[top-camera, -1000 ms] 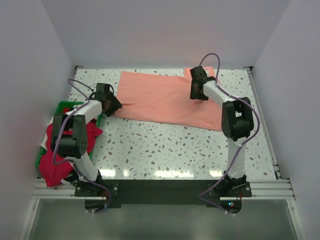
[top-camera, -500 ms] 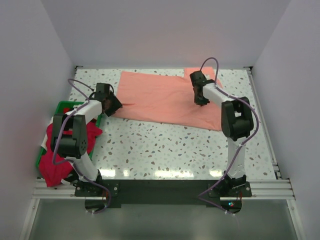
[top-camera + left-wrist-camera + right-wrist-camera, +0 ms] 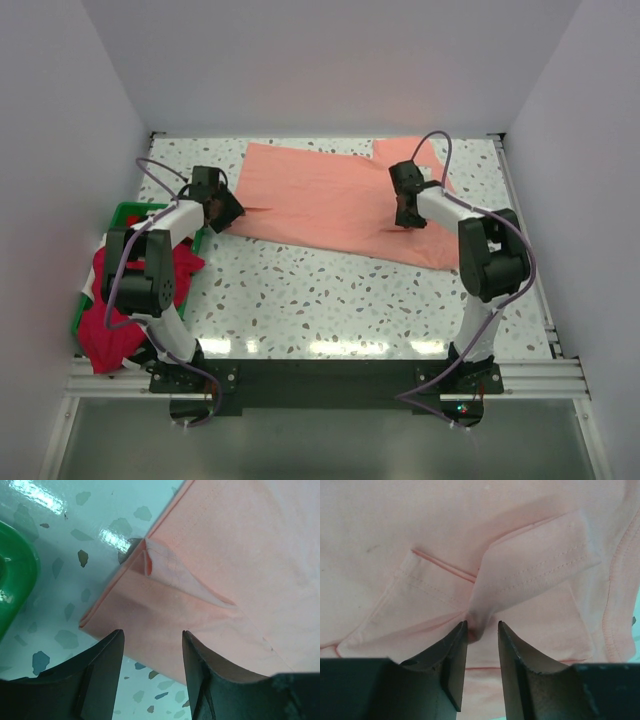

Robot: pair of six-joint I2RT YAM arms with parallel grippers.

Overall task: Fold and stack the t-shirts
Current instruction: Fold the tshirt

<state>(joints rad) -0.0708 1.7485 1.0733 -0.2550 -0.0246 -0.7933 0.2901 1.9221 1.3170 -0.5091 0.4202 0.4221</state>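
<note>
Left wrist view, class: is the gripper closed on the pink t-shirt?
No: the left gripper hangs wide open over the salmon-pink t-shirt, with no cloth pinched.

A flat shirt (image 3: 320, 195) lies spread across the far half of the table (image 3: 330, 290), reaching toward the right side. A bin (image 3: 130, 210) stands at the left edge with a heaped shirt (image 3: 105, 332) in it (spilling over the near rim). The left gripper (image 3: 230, 212) sits between the bin and the flat shirt's left edge. The right gripper (image 3: 408, 222) is on its right part, its fingers apart.
</note>
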